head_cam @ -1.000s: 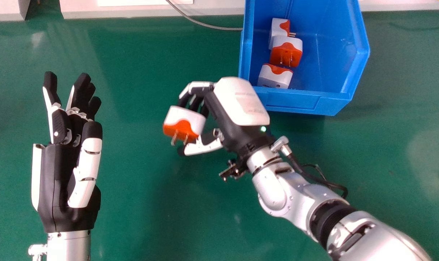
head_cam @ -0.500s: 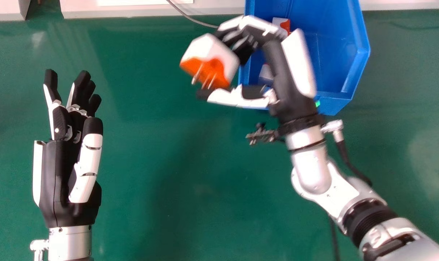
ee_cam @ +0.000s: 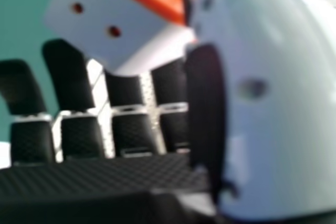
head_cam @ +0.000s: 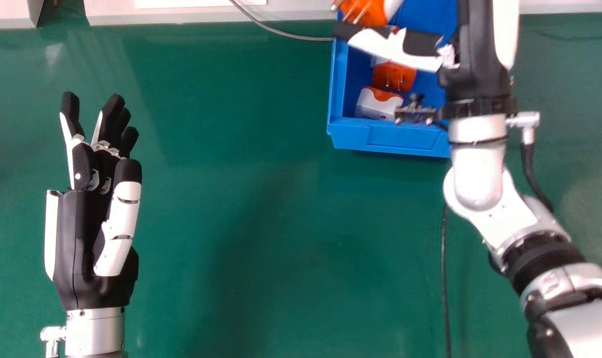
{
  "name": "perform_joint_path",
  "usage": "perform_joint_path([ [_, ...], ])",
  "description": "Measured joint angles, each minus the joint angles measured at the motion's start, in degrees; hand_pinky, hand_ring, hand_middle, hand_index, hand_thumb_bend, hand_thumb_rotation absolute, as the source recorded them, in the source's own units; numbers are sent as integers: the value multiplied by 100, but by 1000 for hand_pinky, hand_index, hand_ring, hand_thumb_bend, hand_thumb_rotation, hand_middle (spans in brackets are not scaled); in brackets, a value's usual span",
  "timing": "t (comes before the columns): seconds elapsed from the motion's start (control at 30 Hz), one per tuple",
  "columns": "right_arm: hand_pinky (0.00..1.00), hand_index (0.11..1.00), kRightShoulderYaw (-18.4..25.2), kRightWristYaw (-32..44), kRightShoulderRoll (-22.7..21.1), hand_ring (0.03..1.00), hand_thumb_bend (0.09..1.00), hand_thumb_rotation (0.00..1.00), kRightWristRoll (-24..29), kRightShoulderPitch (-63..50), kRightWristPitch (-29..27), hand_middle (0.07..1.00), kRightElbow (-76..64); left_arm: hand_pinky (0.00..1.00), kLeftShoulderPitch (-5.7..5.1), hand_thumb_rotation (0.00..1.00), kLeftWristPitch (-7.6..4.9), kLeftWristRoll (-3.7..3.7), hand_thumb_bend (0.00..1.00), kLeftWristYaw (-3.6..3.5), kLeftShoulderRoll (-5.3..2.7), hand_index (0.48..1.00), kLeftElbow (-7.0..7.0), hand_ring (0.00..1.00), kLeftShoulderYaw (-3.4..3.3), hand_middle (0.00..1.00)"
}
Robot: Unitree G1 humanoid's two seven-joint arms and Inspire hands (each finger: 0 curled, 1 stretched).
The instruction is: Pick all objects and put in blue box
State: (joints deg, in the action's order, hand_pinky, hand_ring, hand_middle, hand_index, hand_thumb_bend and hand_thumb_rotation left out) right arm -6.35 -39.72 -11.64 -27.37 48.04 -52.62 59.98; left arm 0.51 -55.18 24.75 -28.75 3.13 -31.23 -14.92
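Starting from the left, we have our left hand [head_cam: 79, 219] spread, its fingers loosely straight and pointing away from us, with a broad stretch of green worktop [head_cam: 231, 199] between it and the blue box [head_cam: 403, 140]. The box's left wall and near wall face that stretch; we would mind its near-left corner and the thin grey cable [head_cam: 291, 36] that meets the left wall. The worktop is smooth and slightly shiny, and a pale ledge [head_cam: 191, 16] runs along its far side. Inside the box, near its left wall, sit a white-and-orange adapter [head_cam: 378, 105] and, just beyond it, another adapter [head_cam: 398, 77]. Above these in the head view, our right hand [head_cam: 395, 49] pinches the held adapter [head_cam: 368, 12] between thumb and fingers, its prongs bare. The head view's far edge cuts off that adapter and the hand's fingertips, and we cannot tell how high it is above the box. Our right wrist [head_cam: 477, 127] hides the box's right side. Farther right, our forearm runs off the view's edge.
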Motion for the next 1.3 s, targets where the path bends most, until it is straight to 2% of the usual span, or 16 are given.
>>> perform_joint_path([
  [0.5, 332, 523, -37, -255, -240, 386, 517, 0, -49, 1035, 1345, 490, 1167, 973, 3, 573, -3, -5, 350, -1, -1, 929, -19, 970, 1, 958],
  [0.8, 354, 517, -64, 45, -213, 387, 517, 0, -7, 1519, 2373, 498, 1579, 972, 14, 570, -10, 4, 350, -18, -1, 928, -88, 969, 0, 957],
  [1.03, 359, 514, -139, 389, -185, 384, 517, 0, -19, 1669, 3261, 492, 1792, 971, 14, 569, -30, 12, 349, -110, -3, 927, -91, 968, -2, 956],
  [1.3, 353, 513, -498, 880, -87, 389, 518, 0, -272, 1934, 4122, 486, 1876, 970, 4, 568, -38, 6, 347, -110, -11, 927, -88, 967, 1, 957],
])
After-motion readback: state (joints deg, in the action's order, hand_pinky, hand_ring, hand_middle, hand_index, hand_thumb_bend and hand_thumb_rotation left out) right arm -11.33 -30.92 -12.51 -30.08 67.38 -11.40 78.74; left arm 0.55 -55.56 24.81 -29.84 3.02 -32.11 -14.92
